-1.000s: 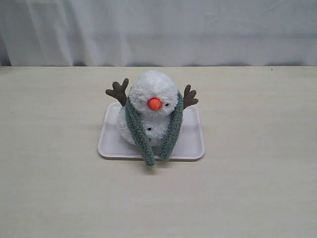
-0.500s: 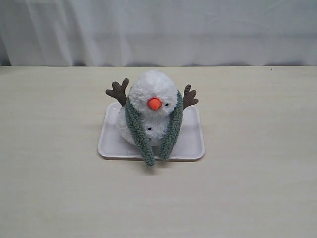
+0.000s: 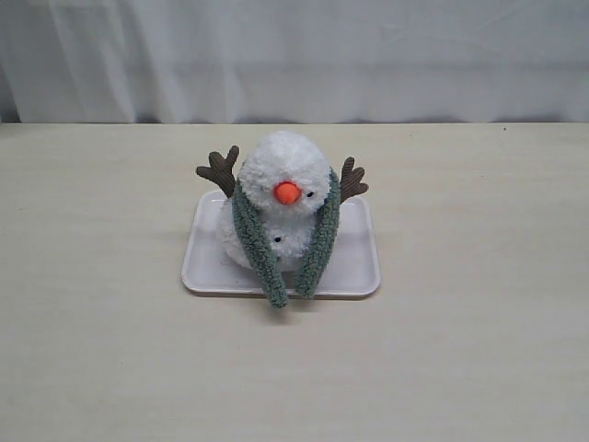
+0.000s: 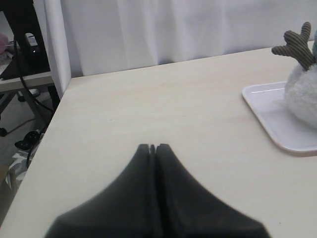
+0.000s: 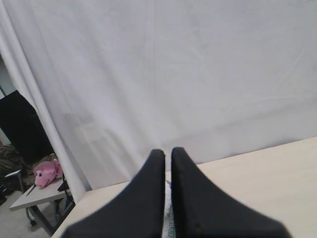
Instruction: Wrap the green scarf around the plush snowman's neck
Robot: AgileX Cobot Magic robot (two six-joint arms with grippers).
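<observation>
Exterior view: the plush snowman [image 3: 285, 170] sits on a white tray [image 3: 354, 272] in the middle of the counter [image 3: 460, 350]. The green scarf [image 3: 253, 244] is looped behind its neck [image 3: 287, 215], and both ends hang uncrossed down its front to the tray's near rim. The left end effector [image 4: 153, 147] is clenched, holding nothing, over the counter left of the tray. The right end effector [image 5: 168, 152] is clenched too.

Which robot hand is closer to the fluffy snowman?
Probably the left hand: the plush snowman sits on its tray just across the table from it. The right hand points at the curtain, with only a green-white sliver showing between its fingers.
</observation>
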